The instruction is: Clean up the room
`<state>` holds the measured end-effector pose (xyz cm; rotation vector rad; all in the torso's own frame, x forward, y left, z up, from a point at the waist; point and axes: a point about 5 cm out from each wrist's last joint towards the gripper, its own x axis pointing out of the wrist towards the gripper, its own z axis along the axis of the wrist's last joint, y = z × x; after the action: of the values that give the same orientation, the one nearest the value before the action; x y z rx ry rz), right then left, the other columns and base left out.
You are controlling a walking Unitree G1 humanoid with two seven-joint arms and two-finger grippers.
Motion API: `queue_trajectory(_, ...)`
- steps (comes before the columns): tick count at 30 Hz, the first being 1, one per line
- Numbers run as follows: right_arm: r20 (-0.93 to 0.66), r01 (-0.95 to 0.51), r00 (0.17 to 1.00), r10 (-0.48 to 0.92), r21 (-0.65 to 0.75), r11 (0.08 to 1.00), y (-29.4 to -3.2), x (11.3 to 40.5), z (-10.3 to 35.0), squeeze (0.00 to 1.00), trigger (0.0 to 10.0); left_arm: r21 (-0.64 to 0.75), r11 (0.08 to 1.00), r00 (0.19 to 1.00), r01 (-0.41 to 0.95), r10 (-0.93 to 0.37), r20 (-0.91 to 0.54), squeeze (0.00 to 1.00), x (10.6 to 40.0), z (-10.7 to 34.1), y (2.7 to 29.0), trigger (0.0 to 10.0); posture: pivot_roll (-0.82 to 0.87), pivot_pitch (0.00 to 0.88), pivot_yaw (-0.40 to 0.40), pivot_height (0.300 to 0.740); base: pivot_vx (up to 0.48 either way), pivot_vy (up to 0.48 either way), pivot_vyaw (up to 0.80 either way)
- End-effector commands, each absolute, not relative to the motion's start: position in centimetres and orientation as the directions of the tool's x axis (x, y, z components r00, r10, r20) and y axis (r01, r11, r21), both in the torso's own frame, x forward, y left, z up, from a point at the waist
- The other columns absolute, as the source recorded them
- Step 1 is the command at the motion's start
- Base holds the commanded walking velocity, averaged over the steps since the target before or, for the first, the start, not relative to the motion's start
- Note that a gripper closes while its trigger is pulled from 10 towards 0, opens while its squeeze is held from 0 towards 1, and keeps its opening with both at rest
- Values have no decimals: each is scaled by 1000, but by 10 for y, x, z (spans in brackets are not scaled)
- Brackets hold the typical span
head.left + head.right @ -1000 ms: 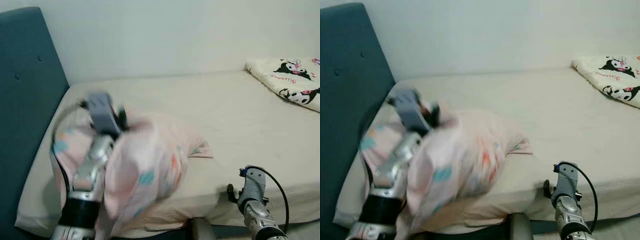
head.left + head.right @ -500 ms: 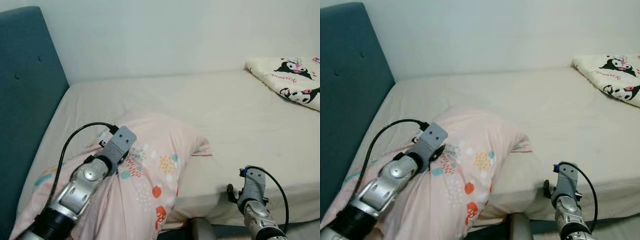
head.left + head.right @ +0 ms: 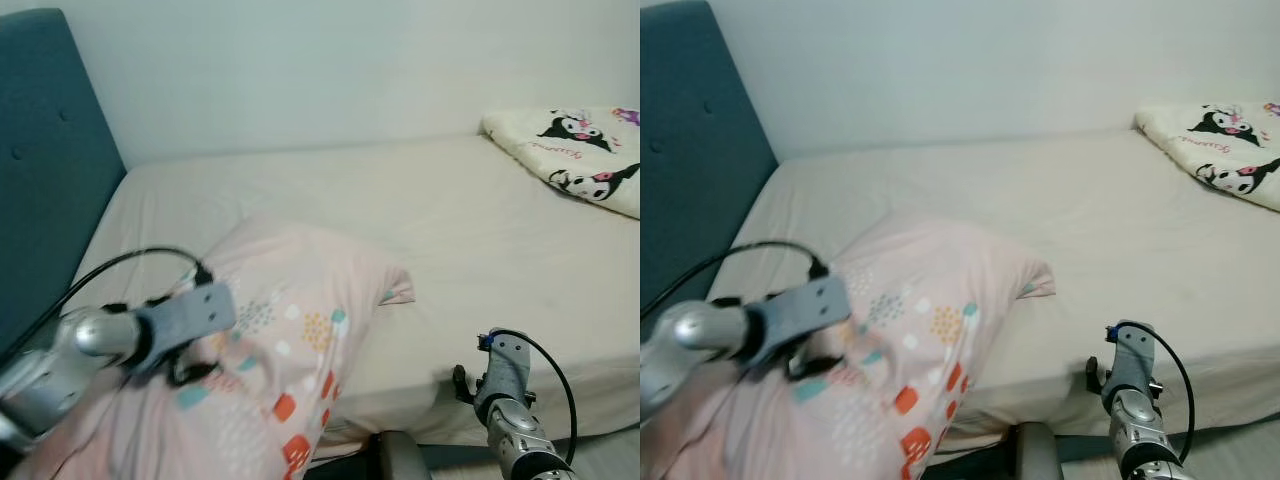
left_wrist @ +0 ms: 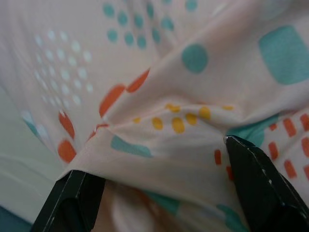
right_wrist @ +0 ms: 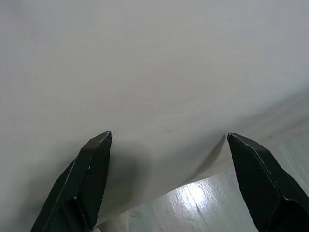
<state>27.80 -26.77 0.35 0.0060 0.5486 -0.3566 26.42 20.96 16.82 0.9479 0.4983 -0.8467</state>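
Now left gripper (image 4: 159,179) open over pink pillow (image 3: 290,330).

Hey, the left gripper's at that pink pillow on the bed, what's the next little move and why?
Probably close the left gripper on the bunched fabric: its fingers stand apart with a fold of the pink pillow between them, and the pillow lies skewed near the bed's edge.
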Motion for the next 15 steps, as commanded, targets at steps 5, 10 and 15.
queue_trajectory(5, -534, 331, 779, -329, -97, 939, -267, 273, -2, 0, 10000, 469, 400, 563, 787, -154, -812, 1000, 250, 176, 267, 10000, -53, 1, -12, 541, 0, 0, 0)
queue_trajectory(10, -536, 330, 777, -329, -98, 939, -267, 273, -2, 0, 10000, 534, 441, 571, 721, 57, -819, 1000, 241, 194, 307, 10000, -48, 1, -14, 541, 0, 0, 0)
queue_trajectory(15, -539, 326, 777, -325, -97, 940, -266, 274, -2, 0, 10000, 574, 454, 614, 682, 70, -786, 1000, 238, 225, 313, 10000, -43, 0, -16, 541, 0, 0, 0)
